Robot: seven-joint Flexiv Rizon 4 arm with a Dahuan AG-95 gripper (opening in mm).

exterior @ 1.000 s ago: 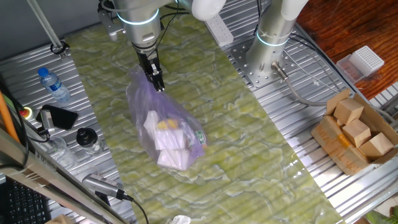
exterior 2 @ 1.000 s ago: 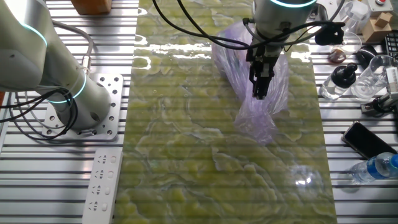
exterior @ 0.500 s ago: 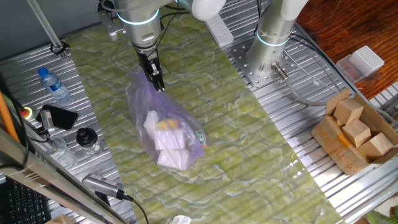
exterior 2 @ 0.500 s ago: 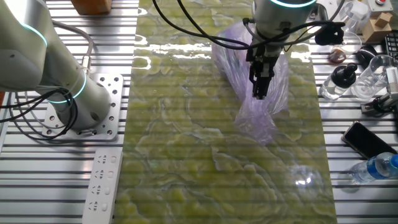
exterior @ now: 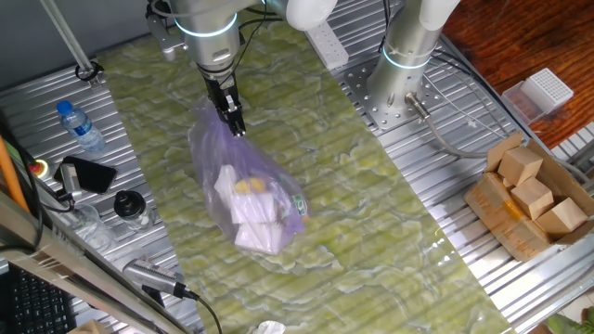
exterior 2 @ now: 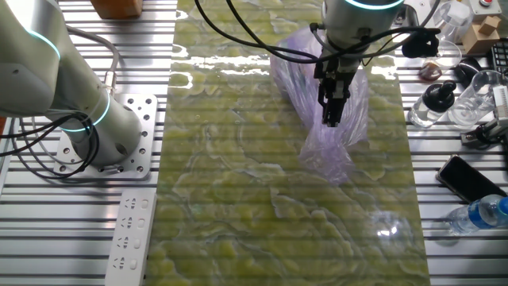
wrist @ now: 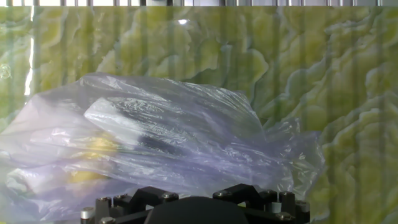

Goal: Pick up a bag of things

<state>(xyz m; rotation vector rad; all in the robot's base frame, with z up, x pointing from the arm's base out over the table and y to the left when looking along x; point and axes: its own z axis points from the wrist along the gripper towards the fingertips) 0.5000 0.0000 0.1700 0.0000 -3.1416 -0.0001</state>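
The bag of things [exterior: 251, 199] is a translucent pale-purple plastic bag holding white packets and a small yellow item. It lies on the green mat, its bunched top pointing at my gripper. My gripper [exterior: 238, 128] points down at the bag's upper end, fingers spread apart. In the other fixed view the gripper [exterior 2: 330, 119] stands in front of the bag [exterior 2: 359, 103]. In the hand view the bag [wrist: 155, 137] fills the lower half. The gripper's two spread fingers show at the bottom edge there.
A brown cardboard box of wooden blocks [exterior: 529, 199] sits at the right. A water bottle [exterior: 79, 127], a phone [exterior: 88, 173] and small jars lie left of the mat. A second arm's base [exterior: 404, 70] stands behind, next to a power strip [exterior 2: 131, 234].
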